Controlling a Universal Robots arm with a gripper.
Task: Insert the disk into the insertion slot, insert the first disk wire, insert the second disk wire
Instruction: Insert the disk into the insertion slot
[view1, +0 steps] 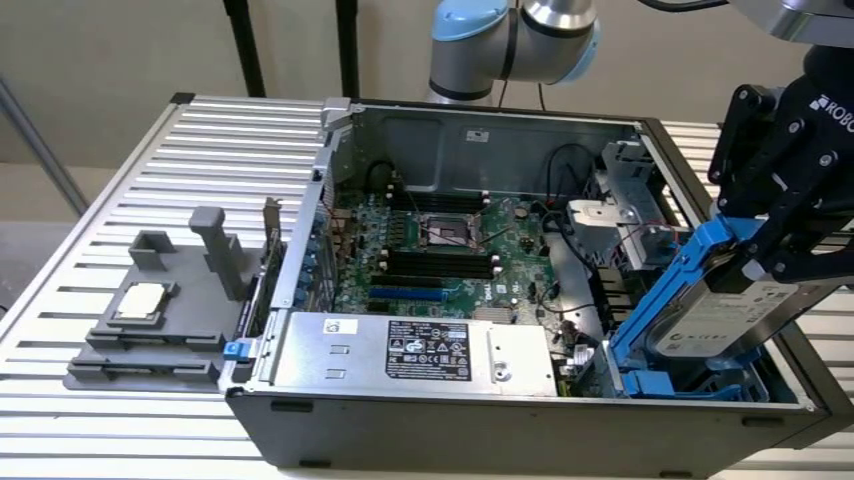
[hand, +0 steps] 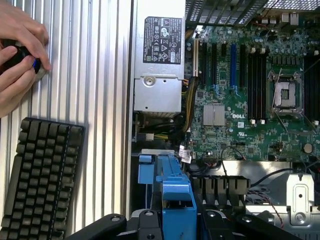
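**While the black claw (view1: 754, 262) clamps it, the blue-framed grey metal disk (view1: 707, 325) hangs tilted**

Where the open dark-grey computer case (view1: 467, 430) reaches the exterior view's right, the disk's lower end sits close over the dark-grey metal insertion slot (view1: 694, 385) with blue plastic fittings; whether they touch is unclear.

Lower right of the exterior view: disk (view1: 714, 320) tilted in gripper (view1: 761, 255), over insertion slot (view1: 687, 385). Lower centre: power-supply box (view1: 414, 350), motherboard (view1: 441, 255) behind it. Left, outside the case (view1: 534, 425): fixture (view1: 160, 310) on table (view1: 80, 420).
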